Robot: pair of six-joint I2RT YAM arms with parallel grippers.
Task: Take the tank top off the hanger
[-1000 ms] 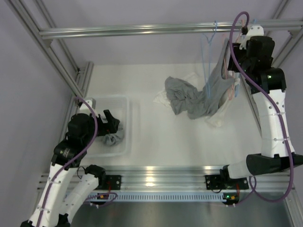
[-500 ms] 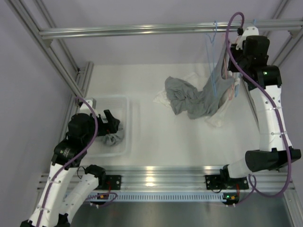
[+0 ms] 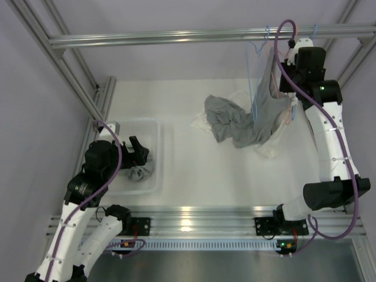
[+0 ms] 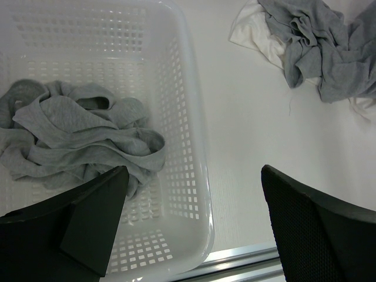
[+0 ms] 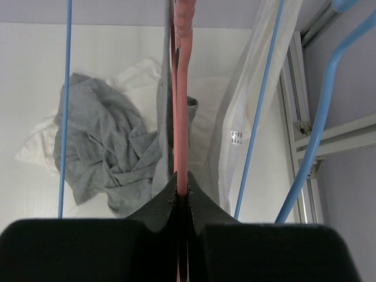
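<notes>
My right tool point(image 5: 182, 195) is pinched tight on a thin pink hanger point(image 5: 182, 88). I think it holds the grey tank top point(image 3: 265, 103), which hangs at 1 o'clock. I should pull slowly toward 6 o'clock, off the pink hanger. My left tool point(image 4: 191, 176) is wide apart.

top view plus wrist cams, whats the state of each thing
left gripper: open, above the basket
right gripper: shut on pink hanger
grey tank top: hanging on pink hanger
blue hanger: hooked on rail
basket: holds crumpled grey garment
clothes pile: heaped on table
</notes>
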